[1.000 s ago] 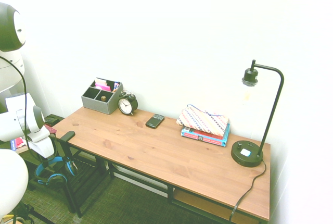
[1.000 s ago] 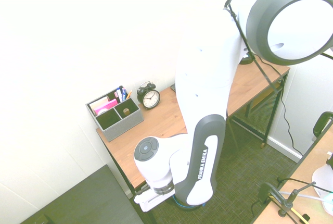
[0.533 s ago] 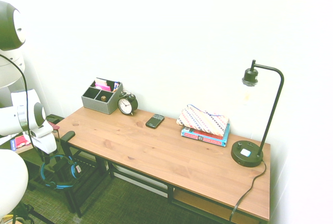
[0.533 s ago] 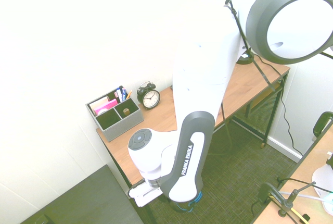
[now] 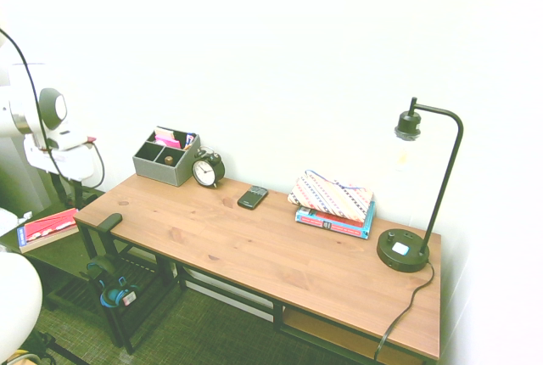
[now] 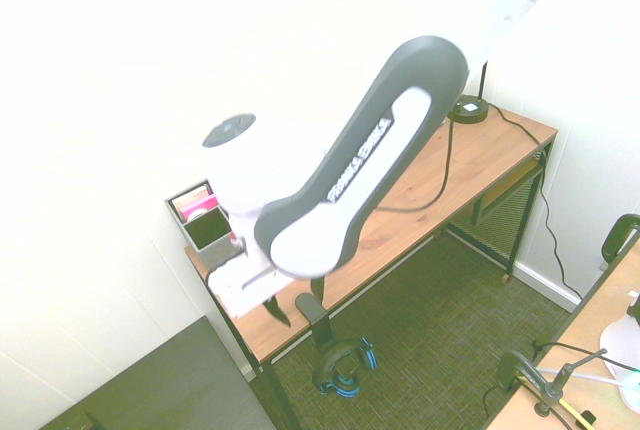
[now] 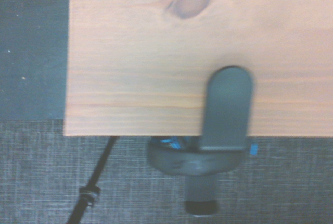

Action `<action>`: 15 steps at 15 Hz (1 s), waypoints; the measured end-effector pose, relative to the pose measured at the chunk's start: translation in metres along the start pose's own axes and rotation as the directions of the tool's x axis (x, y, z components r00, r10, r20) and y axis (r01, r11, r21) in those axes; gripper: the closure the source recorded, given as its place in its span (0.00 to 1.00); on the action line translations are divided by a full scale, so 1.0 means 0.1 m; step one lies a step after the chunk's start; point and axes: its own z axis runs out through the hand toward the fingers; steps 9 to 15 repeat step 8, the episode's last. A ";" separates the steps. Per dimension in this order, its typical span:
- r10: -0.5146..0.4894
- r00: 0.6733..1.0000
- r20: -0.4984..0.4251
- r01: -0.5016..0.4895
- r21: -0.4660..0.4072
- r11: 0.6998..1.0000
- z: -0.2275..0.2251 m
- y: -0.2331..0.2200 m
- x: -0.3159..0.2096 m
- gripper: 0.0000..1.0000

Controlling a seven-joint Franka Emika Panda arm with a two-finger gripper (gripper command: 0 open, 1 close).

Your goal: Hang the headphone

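I see the headphone (image 6: 341, 364) hanging on the black hook (image 6: 312, 316) at the front edge of the desk (image 5: 254, 246). Its round cups point down, below the desk top — and its band is up over the hook. From above, the band's long way runs along the desk's front edge. My gripper (image 6: 297, 300) is over the desk's corner, jaws apart — holding nothing.
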 end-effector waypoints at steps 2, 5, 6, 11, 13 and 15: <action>-0.041 0.999 0.004 0.041 0.014 0.999 -0.41 0.32 0.42 0.00; -0.035 0.999 0.033 0.034 0.038 0.999 -1.03 0.96 1.11 0.00; -0.038 0.999 0.038 0.037 0.037 0.999 -1.24 1.22 1.31 0.00; -0.037 0.999 0.036 0.036 0.029 0.999 -1.63 1.78 1.58 0.00; -0.037 0.999 0.036 0.036 0.029 0.999 -1.63 1.78 1.58 0.00; -0.037 0.999 0.036 0.036 0.029 0.999 -1.63 1.78 1.58 0.00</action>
